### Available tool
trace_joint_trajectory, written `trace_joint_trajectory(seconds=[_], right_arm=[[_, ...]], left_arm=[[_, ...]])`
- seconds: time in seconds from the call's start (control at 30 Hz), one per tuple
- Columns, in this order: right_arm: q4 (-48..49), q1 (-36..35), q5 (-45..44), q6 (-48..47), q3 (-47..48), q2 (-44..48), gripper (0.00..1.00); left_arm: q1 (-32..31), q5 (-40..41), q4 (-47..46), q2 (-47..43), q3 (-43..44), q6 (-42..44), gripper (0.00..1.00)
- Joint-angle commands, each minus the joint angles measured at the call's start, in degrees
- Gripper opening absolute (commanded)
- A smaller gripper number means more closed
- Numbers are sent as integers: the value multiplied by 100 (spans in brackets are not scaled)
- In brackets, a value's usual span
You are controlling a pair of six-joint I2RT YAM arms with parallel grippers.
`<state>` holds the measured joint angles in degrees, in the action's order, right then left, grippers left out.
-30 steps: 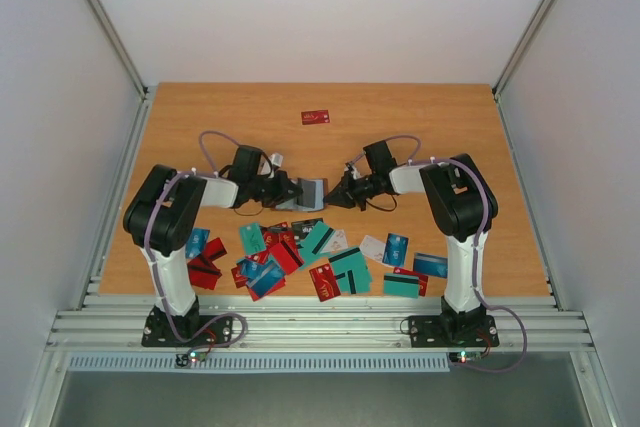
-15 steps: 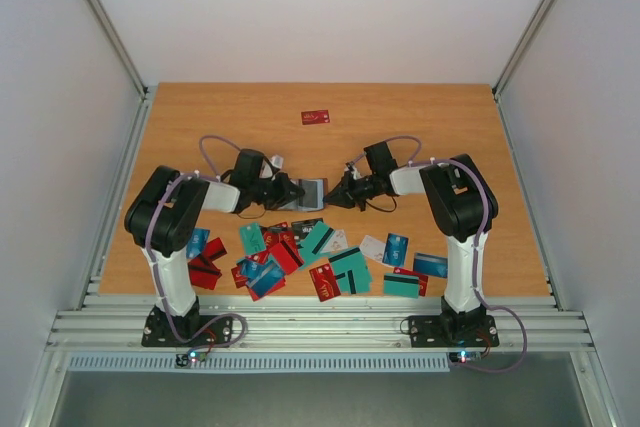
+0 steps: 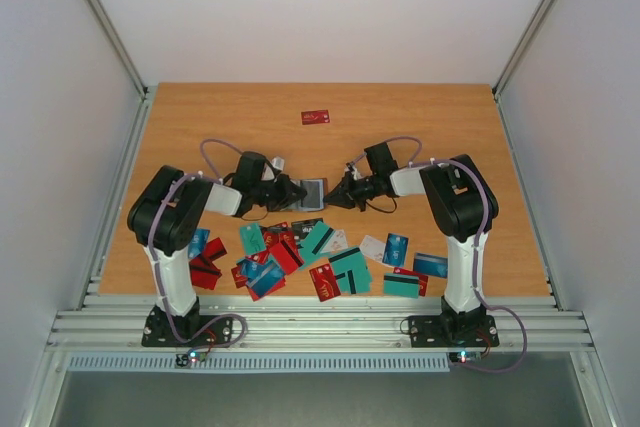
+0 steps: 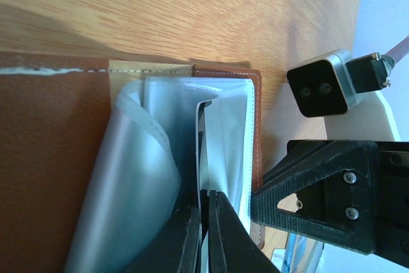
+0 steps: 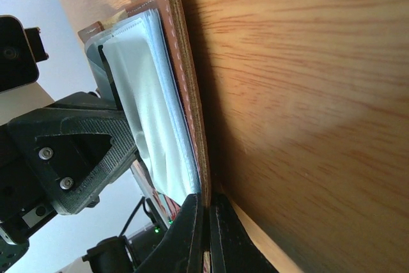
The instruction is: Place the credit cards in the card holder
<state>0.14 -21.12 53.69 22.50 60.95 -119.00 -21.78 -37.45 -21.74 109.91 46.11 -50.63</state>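
**A:** Can you read any lettering anywhere?

**B:** Nothing legible. The lone red card [image 3: 316, 117] at the far side of the table [image 3: 450, 127] carries a pale mark, but it is too small to make out.

**A:** And the credit cards [image 3: 300, 252] scattered along the near side?

**B:** Several show white print on teal, red or blue faces. From above it is only a blur.

**A:** The card holder [image 4: 38, 158]?

**B:** No wording shows on its brown cover in either wrist view.
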Motion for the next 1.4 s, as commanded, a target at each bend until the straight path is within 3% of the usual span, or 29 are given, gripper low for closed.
trace_joint_trajectory(seconds=[0.0,0.3,0.63,0.77,1.17,1.27,1.37], right_arm=[[-774,3,-484,655,-285,-400,1],[-805,3,-430,597,-268,-434,1],[-829,3,-447,549,-268,-424,1],[-838,3,-456,536,-259,-437,1],[-1097,16,-497,346,-74,-418,1],[-1313,28,-534,158,-3,-377,1],[-1532,75,-620,-81,52,-310,1]], left_arm=[[-292,-264,7,323,-89,-96,6],[-292,-401,277,289,-137,147,9],[-292,-187,1423,-57,268,749,29],[-292,178,2485,-250,500,1106,36],[-292,869,4254,-559,1291,2092,57],[-292,987,4557,-576,1528,2290,57],[-292,1031,4715,-511,1730,2423,51]])
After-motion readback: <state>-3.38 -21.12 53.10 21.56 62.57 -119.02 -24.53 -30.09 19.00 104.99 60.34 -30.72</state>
